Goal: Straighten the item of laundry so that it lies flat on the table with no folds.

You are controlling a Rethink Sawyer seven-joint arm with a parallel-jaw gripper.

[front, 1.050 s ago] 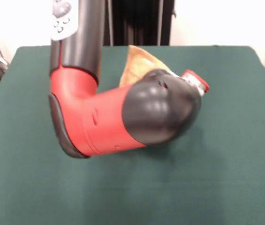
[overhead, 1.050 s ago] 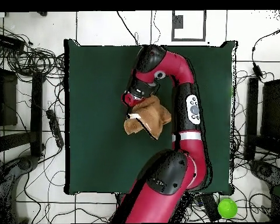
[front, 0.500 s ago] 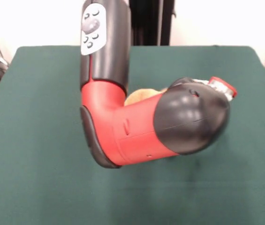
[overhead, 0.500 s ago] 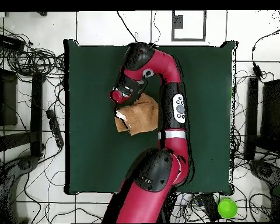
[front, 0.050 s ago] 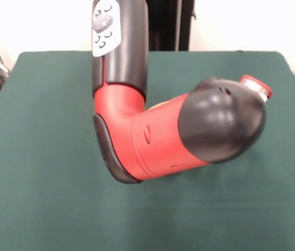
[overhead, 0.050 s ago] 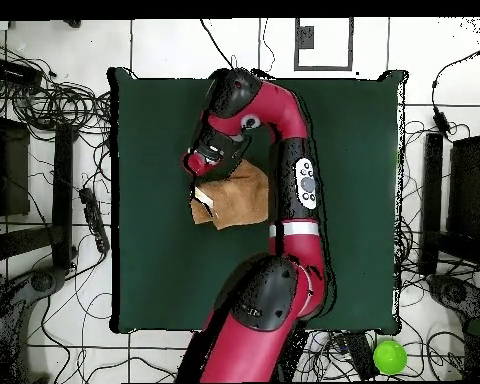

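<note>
Change since a second ago: arm (front, 0.050 s ago: 152, 141) and towel (overhead, 0.050 s ago: 234, 196) shifted toward the overhead view's left; towel now looks flatter.
Towel: near mid-surface (overhead, 0.050 s ago: 154, 260), partly under the arm; one corner at its left still turned over, white label showing. Almost hidden in the front view.
Tool (overhead, 0.050 s ago: 197, 166): at the towel's far-left edge; gripper closed, apparently holding it.
Risk: dragging further may bunch the cloth or leave the corner folded, if the hold slips.

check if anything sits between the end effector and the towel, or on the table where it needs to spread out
Nothing visible does. In the overhead view the end effector is right at the towel's upper edge, and the green table shows nothing else except the robot's own arm overhanging it.
</note>
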